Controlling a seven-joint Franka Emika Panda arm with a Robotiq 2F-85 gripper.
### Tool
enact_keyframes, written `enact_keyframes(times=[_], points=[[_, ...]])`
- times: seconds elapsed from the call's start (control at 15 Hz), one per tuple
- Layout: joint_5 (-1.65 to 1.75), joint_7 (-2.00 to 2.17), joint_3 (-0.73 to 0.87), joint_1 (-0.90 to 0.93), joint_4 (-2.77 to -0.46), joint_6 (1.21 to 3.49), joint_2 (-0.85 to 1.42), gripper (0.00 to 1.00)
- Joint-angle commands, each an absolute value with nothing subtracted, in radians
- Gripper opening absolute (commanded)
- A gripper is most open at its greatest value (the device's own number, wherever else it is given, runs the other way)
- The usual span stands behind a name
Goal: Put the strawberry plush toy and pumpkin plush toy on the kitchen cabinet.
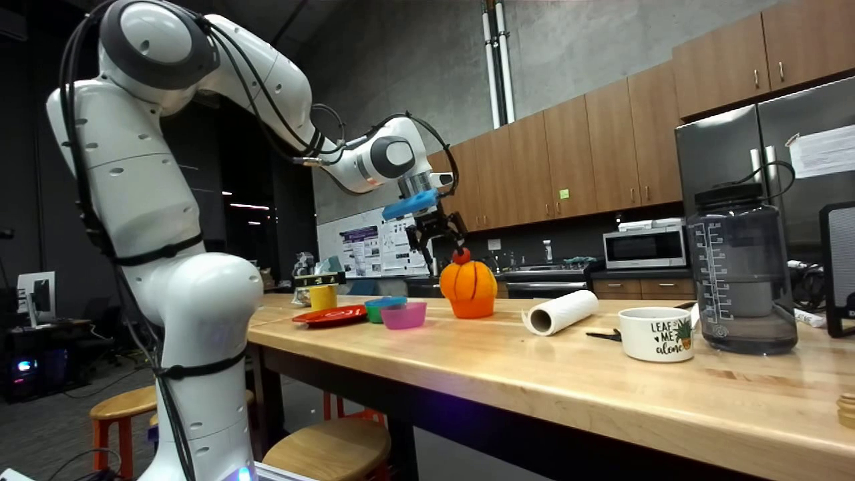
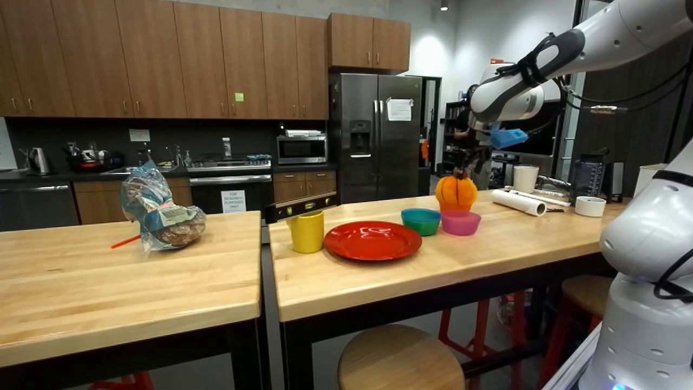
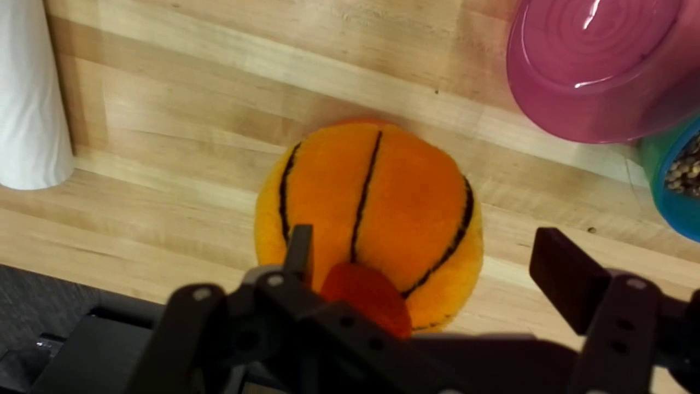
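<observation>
A round orange plush with black seams, the pumpkin plush toy [image 1: 467, 284], stands upright on the light wood top of the kitchen cabinet. It also shows in an exterior view [image 2: 457, 192] and the wrist view [image 3: 404, 191]. Its lower part is red-orange. A small red ball [image 1: 461, 255] sits on its top; I cannot tell whether it is part of the toy or the strawberry plush toy. No other red-orange plush shows. My gripper [image 3: 426, 260] is open around the toy's top. The left finger is close beside the red ball; the right finger is apart from it.
A pink bowl [image 3: 590, 109] and a blue-green bowl [image 2: 421, 222] stand near the plush. A white roll [image 1: 564, 312] lies on its opposite side. A red plate [image 2: 373, 241], a yellow cup [image 2: 307, 233] under a level, a white mug [image 1: 656, 334] and a bottle [image 1: 741, 287] stand farther off.
</observation>
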State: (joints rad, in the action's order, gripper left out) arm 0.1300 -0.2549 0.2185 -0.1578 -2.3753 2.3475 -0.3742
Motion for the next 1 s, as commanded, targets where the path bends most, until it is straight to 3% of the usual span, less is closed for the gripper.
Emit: enact_keyframes(times=[0.0,0.2,0.27,0.33,0.47,0.8,0.93], points=[[0.127,-0.218,0.215,-0.165,-2.360,2.429,-0.335,1.00],[0.138,-0.186,0.209,-0.173,-2.354,2.468,-0.315,1.00],[0.140,-0.176,0.208,-0.176,-2.353,2.478,-0.310,0.75],[0.142,-0.170,0.207,-0.177,-2.352,2.485,-0.305,0.74],[0.144,-0.157,0.207,-0.180,-2.353,2.501,-0.301,0.61],[0.151,-0.135,0.205,-0.190,-2.358,2.525,-0.300,0.23],[0.152,-0.131,0.204,-0.194,-2.359,2.528,-0.300,0.23]])
